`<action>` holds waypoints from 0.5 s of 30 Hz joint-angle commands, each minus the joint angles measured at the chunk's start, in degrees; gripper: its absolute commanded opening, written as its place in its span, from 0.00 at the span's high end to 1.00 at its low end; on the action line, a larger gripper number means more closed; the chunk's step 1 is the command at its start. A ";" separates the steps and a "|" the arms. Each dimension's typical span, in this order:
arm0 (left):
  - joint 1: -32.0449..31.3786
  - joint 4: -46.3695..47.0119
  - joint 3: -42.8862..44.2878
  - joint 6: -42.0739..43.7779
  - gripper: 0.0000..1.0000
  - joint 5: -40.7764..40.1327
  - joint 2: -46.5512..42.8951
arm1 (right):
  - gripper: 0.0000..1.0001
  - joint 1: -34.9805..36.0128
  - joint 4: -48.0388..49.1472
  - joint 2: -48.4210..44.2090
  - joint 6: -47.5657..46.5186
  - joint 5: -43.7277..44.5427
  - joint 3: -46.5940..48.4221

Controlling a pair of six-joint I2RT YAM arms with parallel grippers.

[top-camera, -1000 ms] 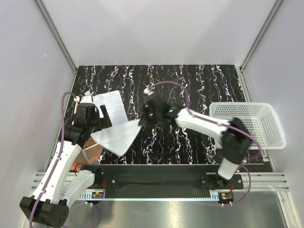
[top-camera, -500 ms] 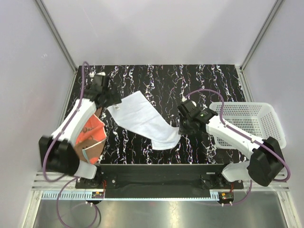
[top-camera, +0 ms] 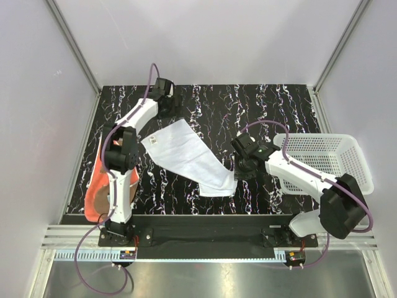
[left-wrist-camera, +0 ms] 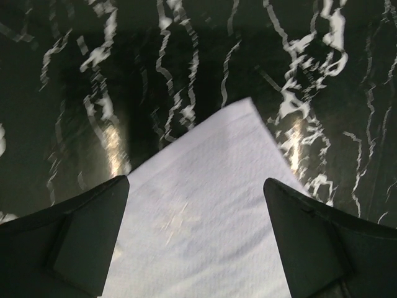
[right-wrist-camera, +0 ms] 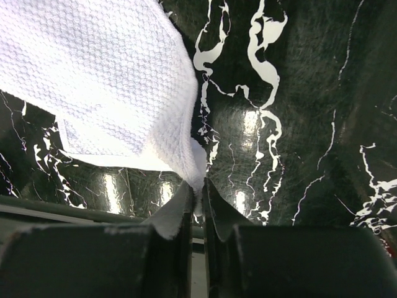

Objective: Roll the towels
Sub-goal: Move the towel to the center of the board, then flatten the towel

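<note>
The white towel (top-camera: 186,155) lies spread in a diagonal strip across the black marbled table. Its near right corner is pinched in my right gripper (top-camera: 236,172), which is shut on it; the right wrist view shows the white towel (right-wrist-camera: 105,81) rising out of the right gripper (right-wrist-camera: 200,183). My left gripper (top-camera: 169,110) hovers open over the far corner, and in the left wrist view the white towel (left-wrist-camera: 205,217) lies under the left gripper (left-wrist-camera: 195,181), untouched. The orange towel (top-camera: 96,189) lies at the near left, partly hidden by the left arm.
A white perforated basket (top-camera: 347,152) stands at the right edge of the table (top-camera: 279,105), just beyond the right arm's elbow. Grey walls close in the far side and both flanks. The left arm stretches over the table's left side.
My right gripper has pulled the white towel to the right and it now lies spread out. The left arm has swung from the near left to the towel's far corner, uncovering the orange towel.
</note>
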 commanded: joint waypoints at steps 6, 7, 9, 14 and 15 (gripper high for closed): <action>-2.44 3.23 9.37 3.19 0.08 6.16 8.19 | 0.97 -0.36 3.50 2.03 -0.60 -1.97 -0.60; -2.88 3.15 9.72 3.72 0.08 5.90 9.15 | 0.96 -0.36 3.59 2.82 -0.60 -2.14 -0.51; -3.76 1.49 10.94 4.33 0.07 5.02 10.74 | 0.97 -0.36 4.11 3.87 -0.68 -2.75 -0.25; -4.64 -2.48 15.95 4.51 0.10 1.33 15.57 | 0.99 -0.36 4.47 5.29 -0.77 -3.20 0.02; -4.64 -3.35 16.57 4.69 0.15 1.06 16.01 | 0.99 -0.36 4.47 5.37 -0.95 -3.37 0.02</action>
